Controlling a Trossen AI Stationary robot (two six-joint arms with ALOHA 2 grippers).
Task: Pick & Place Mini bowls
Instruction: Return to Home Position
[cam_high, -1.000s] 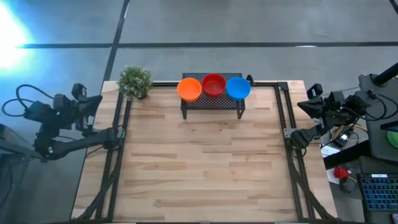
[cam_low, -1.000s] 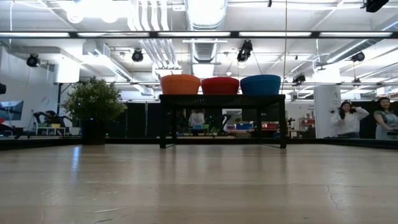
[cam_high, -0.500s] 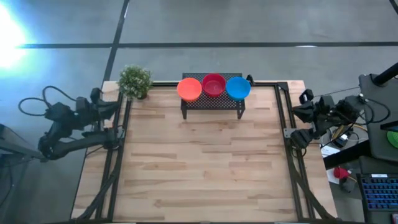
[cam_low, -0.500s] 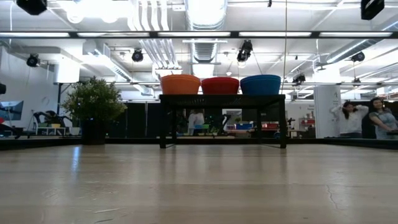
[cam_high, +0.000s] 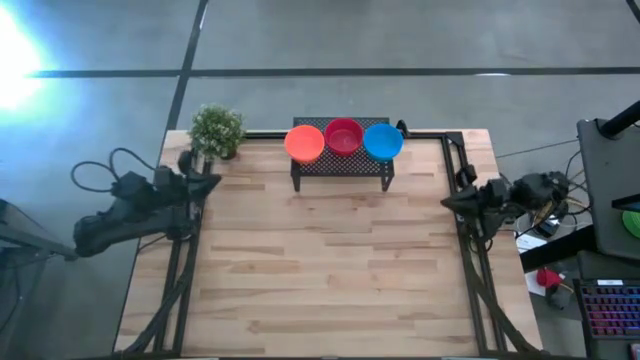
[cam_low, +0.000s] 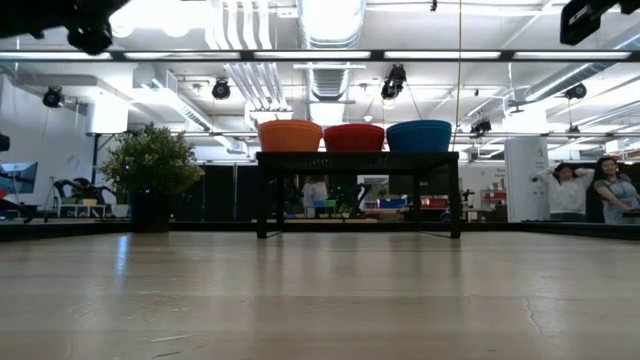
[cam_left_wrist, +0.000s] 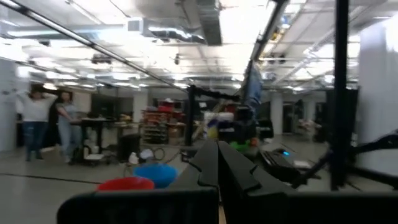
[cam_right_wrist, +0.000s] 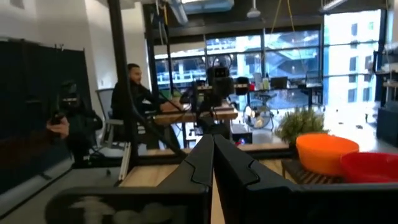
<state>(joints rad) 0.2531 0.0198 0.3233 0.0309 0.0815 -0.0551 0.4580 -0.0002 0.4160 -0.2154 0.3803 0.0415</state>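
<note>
Left gripper is held shut, its two dark fingers pressed together with nothing between them, as is shown in the left wrist view; it is placed at the left-hand edge of the table, in the left middle of the high view, below the potted plant; right gripper is likewise closed on nothing, finger against finger in its own wrist view, and is found over the table's right-hand rail, in the right middle of the high view; both lie well apart from the bowls. Three mini bowls are seen in a row on the black wire-mesh rack at the upper centre of the high view: the orange bowl on the left, the red bowl in the middle, the blue bowl on the right, each touching its neighbour; whether others are nested inside them cannot be told. In the low view the three are shown upright along the rack's top at the frame's centre; people are seen in the room at the far right.
</note>
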